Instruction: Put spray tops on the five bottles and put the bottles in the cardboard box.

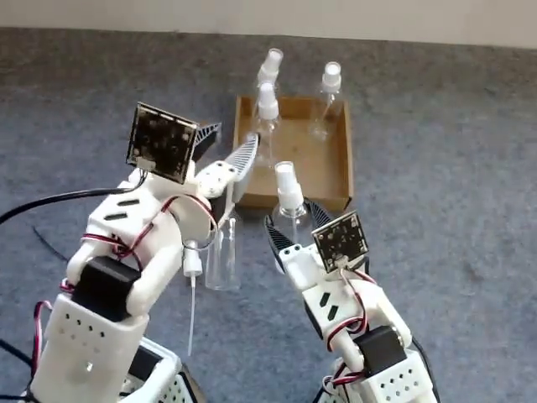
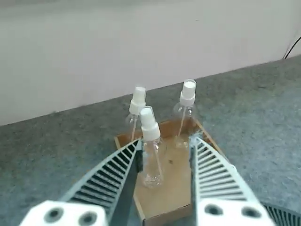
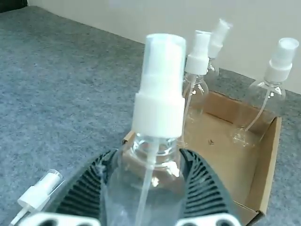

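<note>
One bottle (image 3: 151, 186) within right tool (image 3: 149, 159)

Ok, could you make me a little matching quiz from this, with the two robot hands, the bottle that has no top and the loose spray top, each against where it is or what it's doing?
Things:
1. left hand
2. right hand
3. uncapped bottle
4. loose spray top

States:
A. lying on the carpet
B. open, holding nothing
C. standing on the carpet, outside the cardboard box
D. shut on a capped bottle

Pairs: 1-B, 2-D, 3-C, 4-A.
</note>
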`<state>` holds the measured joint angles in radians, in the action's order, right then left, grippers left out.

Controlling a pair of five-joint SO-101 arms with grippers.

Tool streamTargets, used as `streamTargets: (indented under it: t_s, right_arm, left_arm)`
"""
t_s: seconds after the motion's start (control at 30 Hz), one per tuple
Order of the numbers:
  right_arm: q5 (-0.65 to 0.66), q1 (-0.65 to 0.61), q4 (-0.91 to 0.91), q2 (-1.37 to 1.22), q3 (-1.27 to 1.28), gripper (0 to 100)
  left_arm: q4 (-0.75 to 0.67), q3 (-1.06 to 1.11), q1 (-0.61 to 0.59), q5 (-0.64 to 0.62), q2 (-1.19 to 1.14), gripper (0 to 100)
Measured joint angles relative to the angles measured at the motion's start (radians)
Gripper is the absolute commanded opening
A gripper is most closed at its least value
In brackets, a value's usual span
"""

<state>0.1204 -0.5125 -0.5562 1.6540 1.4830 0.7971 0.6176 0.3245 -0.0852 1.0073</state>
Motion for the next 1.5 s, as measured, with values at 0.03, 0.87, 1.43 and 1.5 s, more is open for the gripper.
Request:
streamTargets:
  t_s: [0.03,0.87,1.43,1.5]
  right_arm:
    - [0.000,0.000,-0.017,0.000,0.000,0.4]
    - [0.000,0.000,-0.092,-0.002,0.000,0.4]
    - [-0.002,0.224,-0.012,0.095,-0.041,0.4]
    - [-0.002,0.227,0.015,0.032,-0.094,0.4]
  left_arm:
    - [0.000,0.008,0.003,0.011,-0.003,14]
    - [0.041,0.046,0.193,0.087,-0.137,14]
    - [0.201,-0.023,0.041,0.196,0.043,15]
    - [0.238,-0.023,0.014,0.196,0.078,15]
